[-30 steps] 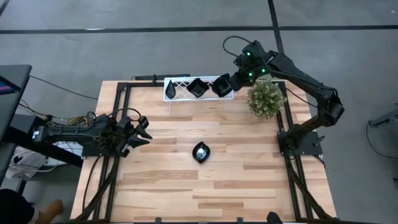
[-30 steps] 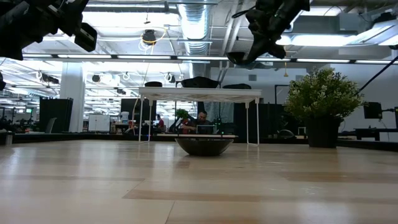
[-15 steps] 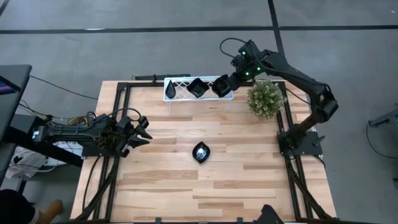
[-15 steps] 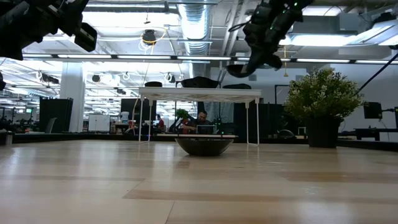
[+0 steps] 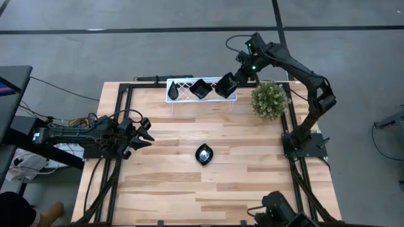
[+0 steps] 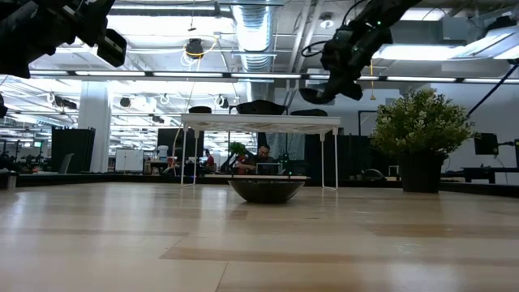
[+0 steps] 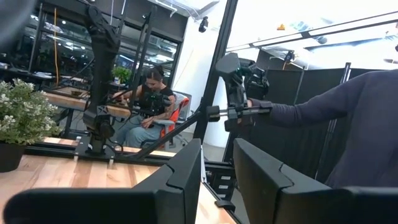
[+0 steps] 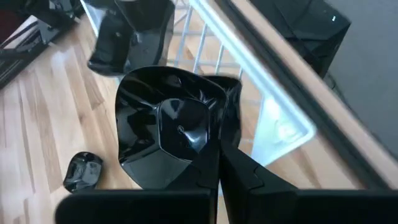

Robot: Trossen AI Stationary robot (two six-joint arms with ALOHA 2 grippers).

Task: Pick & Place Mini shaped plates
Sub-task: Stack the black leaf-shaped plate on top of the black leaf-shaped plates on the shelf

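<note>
My right gripper [image 5: 232,81] hangs over the right end of the white wire rack [image 5: 183,84] at the table's far edge, shut on a glossy black wavy-edged square plate [image 8: 169,134]. A second black plate [image 5: 201,89] sits on the rack's middle, and a small dark one [image 5: 173,93] lies at its left end. Another black plate [image 5: 203,154] rests on its base on the wood at the table's centre. My left gripper [image 5: 144,130] stands open above the table's left side, holding nothing. My right gripper pinches the square plate's rim [image 8: 214,134] between its two fingers, at one side of the plate. The fingers slant down at it from the table's far right. The plate [image 6: 316,95] is lifted clear, just above the rack's right end, with its hollow side turned toward the wrist.
A small green bushy plant [image 5: 269,99] in a dark pot stands right of the rack, close under my right arm. The rack stands on thin legs [image 6: 336,154]. Bare wood lies around the centre plate and toward the near edge. People sit in the room beyond the table.
My right gripper has sunk a little toward the rack with the square plate and rolled its wrist, staying shut on the plate. The plate now hangs lower, still clear of the rack.
</note>
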